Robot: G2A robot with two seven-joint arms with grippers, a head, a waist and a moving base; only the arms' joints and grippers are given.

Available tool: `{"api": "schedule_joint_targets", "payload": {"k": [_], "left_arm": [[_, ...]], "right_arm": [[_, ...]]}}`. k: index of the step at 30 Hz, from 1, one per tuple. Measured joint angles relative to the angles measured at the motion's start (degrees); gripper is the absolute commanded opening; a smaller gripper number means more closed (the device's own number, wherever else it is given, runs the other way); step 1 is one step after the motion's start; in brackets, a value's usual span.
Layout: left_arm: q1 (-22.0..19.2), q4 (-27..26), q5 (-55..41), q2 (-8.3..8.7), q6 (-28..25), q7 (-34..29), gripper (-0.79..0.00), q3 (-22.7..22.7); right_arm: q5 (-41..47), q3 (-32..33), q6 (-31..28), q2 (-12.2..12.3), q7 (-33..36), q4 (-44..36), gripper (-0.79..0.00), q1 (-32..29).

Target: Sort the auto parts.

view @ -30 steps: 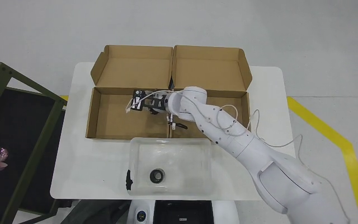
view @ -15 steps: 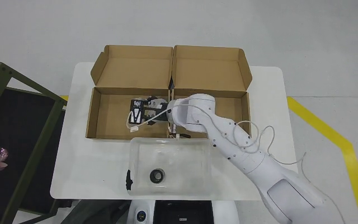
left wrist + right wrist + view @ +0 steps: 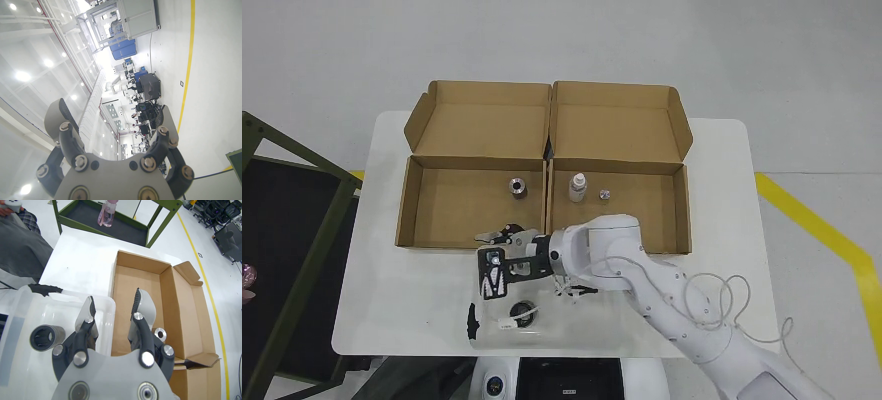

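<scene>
Right gripper (image 3: 114,298) agape above clear bin (image 3: 71,293), metal bushing (image 3: 47,337) inside

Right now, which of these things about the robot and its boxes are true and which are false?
The right claw is open and empty. True.
The dark cylinder lies in a cardboard box. False: it lies in the clear bin.
The left cardboard box holds one silver ring. True.
The right cardboard box has nothing in it. False: it holds a white bottle-shaped part and a small grey part.
</scene>
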Motion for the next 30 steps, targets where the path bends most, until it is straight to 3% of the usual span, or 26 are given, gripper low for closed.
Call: {"api": "schedule_joint_targets", "payload": {"k": [17,30], "left_arm": [[0.0,0.0,0.0,0.0,0.0,0.0,0.0,0.0],[0.0,0.0,0.0,0.0,0.0,0.0,0.0,0.0]], "right_arm": [[-4.34,3.29,-5.19,4.0,1.94,-8.62,-0.406,-13.34],[-5.59,4.15,-8.34,5.89,2.08,-8.7,-0.4,-17.08]]}}
